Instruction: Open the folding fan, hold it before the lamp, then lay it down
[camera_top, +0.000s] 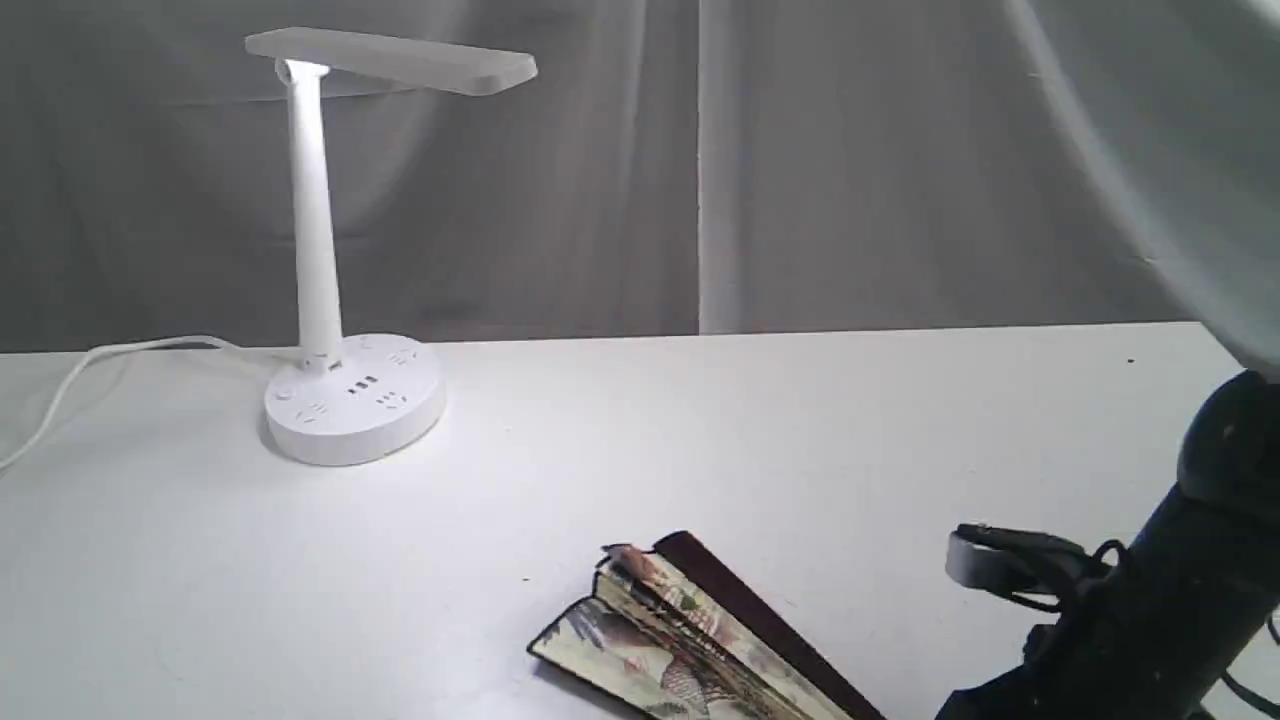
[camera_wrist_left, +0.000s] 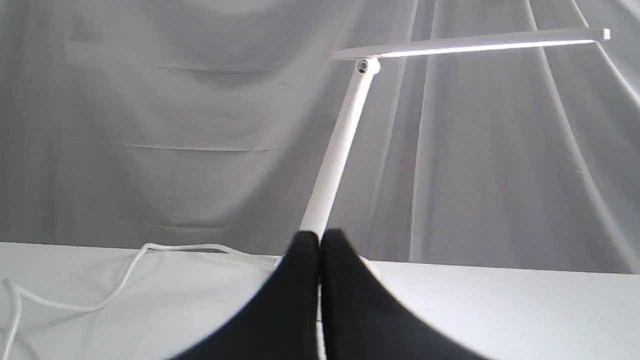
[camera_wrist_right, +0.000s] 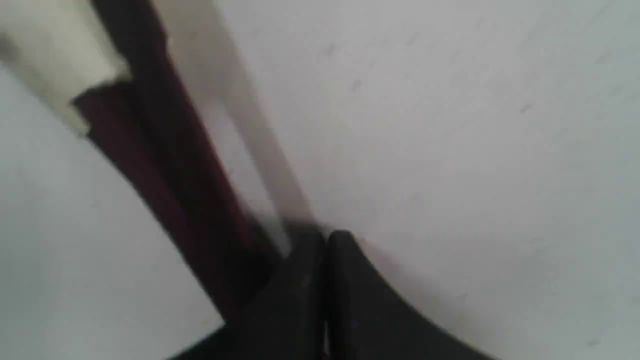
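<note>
We see the folding fan (camera_top: 690, 640), partly spread, lying on the table (camera_top: 800, 430) at 6 o'clock, well apart from the lamp (camera_top: 318, 250) at 10 o'clock. The left gripper (camera_wrist_left: 319, 242) is clenched on nothing and faces the lamp. The right gripper (camera_wrist_right: 326, 240) is likewise clenched, its tips just beside the fan's maroon ribs.
</note>
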